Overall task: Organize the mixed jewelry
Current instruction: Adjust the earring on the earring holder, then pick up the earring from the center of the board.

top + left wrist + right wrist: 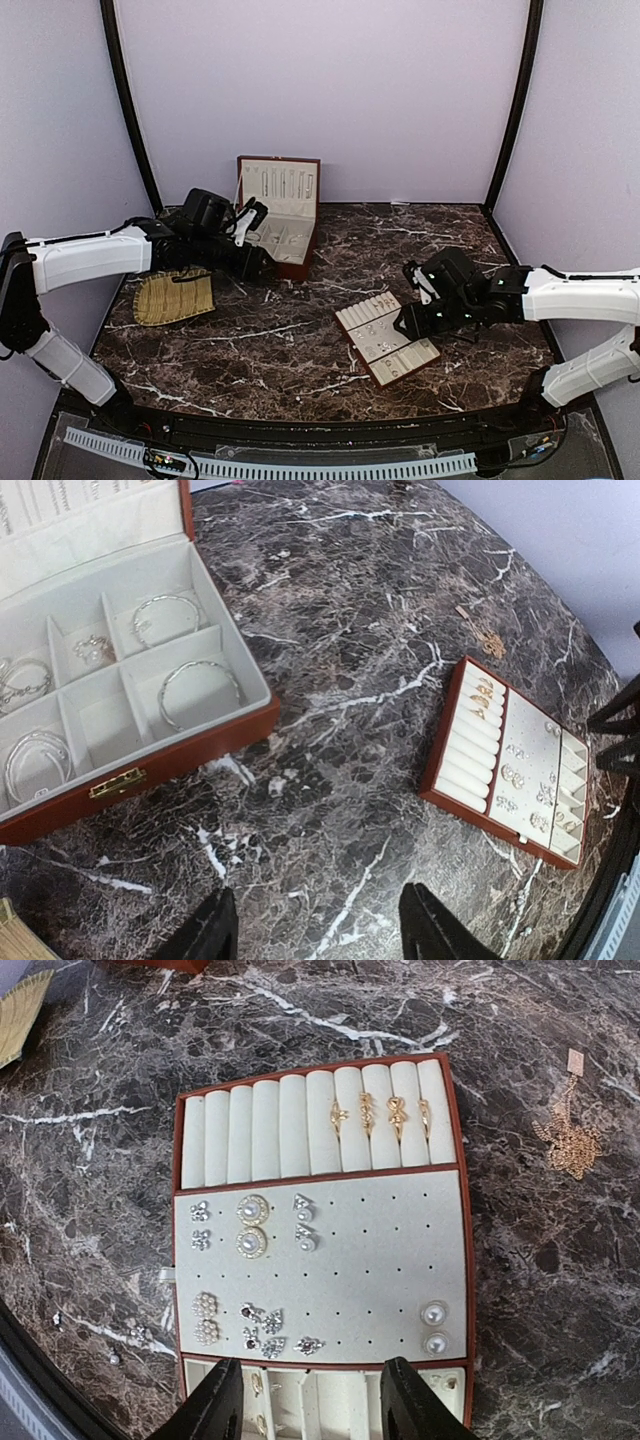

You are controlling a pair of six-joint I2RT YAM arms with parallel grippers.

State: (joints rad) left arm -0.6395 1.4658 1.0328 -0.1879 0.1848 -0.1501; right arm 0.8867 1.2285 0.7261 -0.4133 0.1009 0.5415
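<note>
We see the left tool (318, 932) with its fingers standing wide apart and nothing between them, hovering over the bare marbled surface (360, 630). Ahead of it and to its left lies the open red-brown box (170, 752). Its cream compartments hold silvery bangles, and one thin bangle hoop (200, 663) lies in the compartment nearest the tool. Well off to the tool's right lies the slotted tray (465, 770).

The right tool (310, 1405) is likewise parted and grips nothing, hanging right above the near end of that tray. Ahead of its fingers, studs (252, 1226) sit in pairs on the perforated pad. Beyond them, four rings (368, 1115) are tucked in the roll slots. A gold chain (568, 1142) lies on the surface ahead and to the tool's right, apart from the tray. A few tiny loose pieces (135, 1333) lie just left of the tray.
</note>
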